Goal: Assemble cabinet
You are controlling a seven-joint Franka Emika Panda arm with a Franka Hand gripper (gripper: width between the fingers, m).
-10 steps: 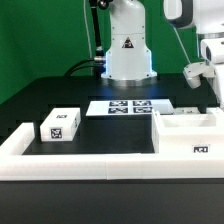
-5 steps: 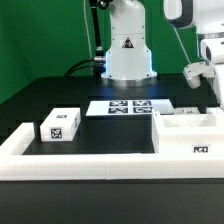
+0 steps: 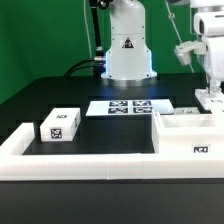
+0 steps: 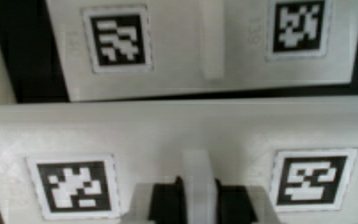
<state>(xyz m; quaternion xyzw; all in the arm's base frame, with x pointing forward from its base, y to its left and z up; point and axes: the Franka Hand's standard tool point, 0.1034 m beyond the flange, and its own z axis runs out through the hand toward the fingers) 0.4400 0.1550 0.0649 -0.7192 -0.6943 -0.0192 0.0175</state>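
The cabinet's large white box (image 3: 186, 136) stands at the exterior view's right, with one tag on its front. A small white tagged box (image 3: 60, 125) sits apart at the left. My gripper (image 3: 211, 88) hangs over the large box's far right corner, above a small white part (image 3: 206, 99). In the wrist view my gripper (image 4: 194, 192) has its dark fingers (image 4: 165, 200) close together on a thin white ridge of a tagged white part (image 4: 194, 135). A second white tagged surface (image 4: 194, 50) lies beyond it.
The marker board (image 3: 128, 105) lies flat in front of the robot's base (image 3: 128, 55). A long low white L-shaped rail (image 3: 80, 162) runs along the table's front and left side.
My gripper has moved up and slightly toward the exterior view's left, and a small white part now shows below it at the large box's far corner. The other parts have not moved.
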